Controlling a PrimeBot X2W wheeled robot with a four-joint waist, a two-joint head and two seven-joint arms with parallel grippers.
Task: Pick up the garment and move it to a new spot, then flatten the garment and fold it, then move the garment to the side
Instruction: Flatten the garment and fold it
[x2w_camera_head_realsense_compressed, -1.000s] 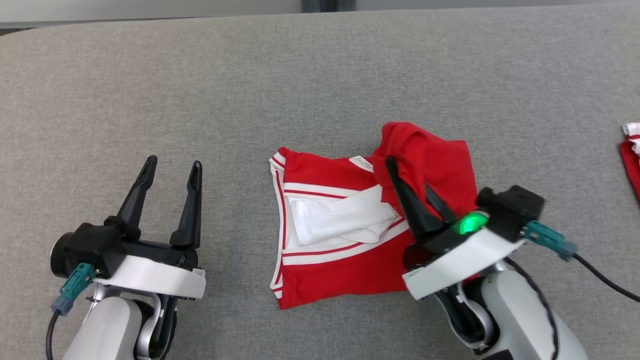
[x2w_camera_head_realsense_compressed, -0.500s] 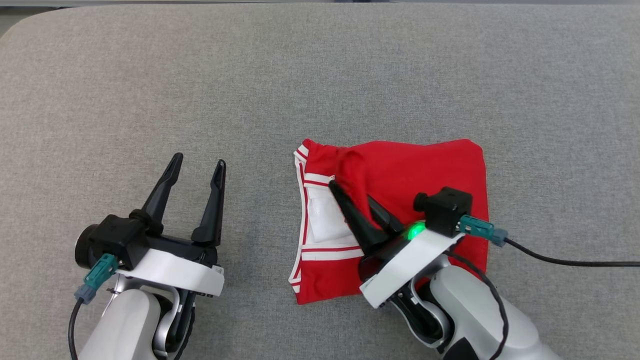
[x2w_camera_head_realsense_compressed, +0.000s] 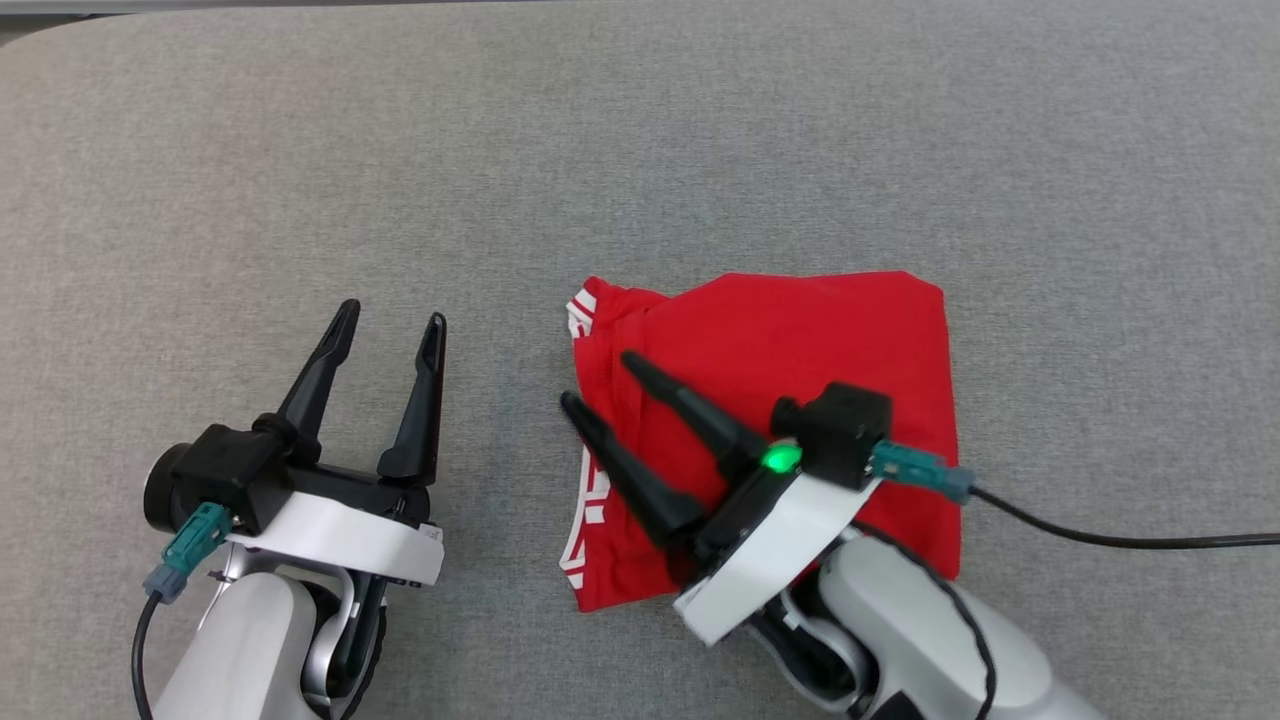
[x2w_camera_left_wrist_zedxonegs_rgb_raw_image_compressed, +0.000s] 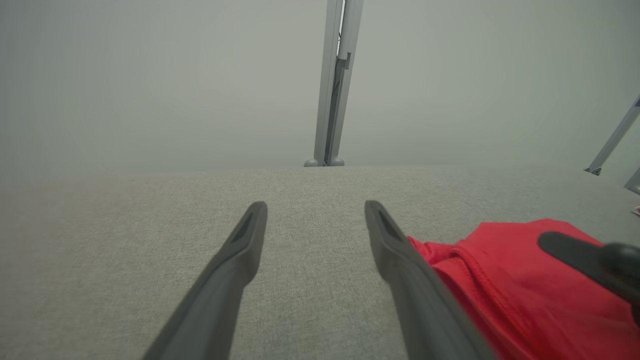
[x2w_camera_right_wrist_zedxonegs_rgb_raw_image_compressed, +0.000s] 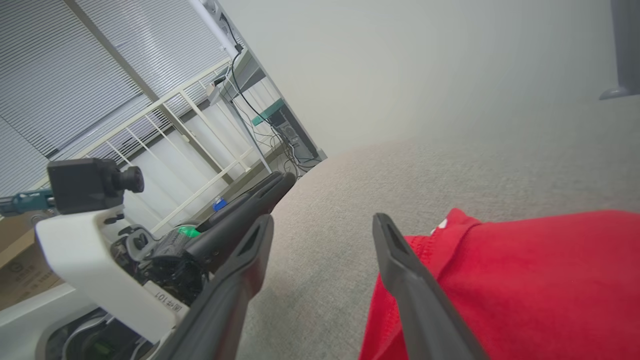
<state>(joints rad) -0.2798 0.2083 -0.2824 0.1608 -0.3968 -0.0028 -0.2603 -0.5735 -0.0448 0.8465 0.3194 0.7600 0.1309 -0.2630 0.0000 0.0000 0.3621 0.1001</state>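
right gripper (x2w_camera_head_realsense_compressed: 598, 379) wide over the red garment (x2w_camera_head_realsense_compressed: 830, 330) — left gripper (x2w_camera_head_realsense_compressed: 393, 312) wide, beside it above grey table (x2w_camera_head_realsense_compressed: 700, 150).

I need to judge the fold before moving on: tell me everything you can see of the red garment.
The garment is red, soft knit-looking cloth with white striped trim showing along its left edge. It lies folded into a rough rectangle, mostly flat, on the grey fabric surface, right of centre. The right gripper, open, reaches over its left edge; whether it touches the cloth cannot be told. The left gripper stands apart from it, to its left.
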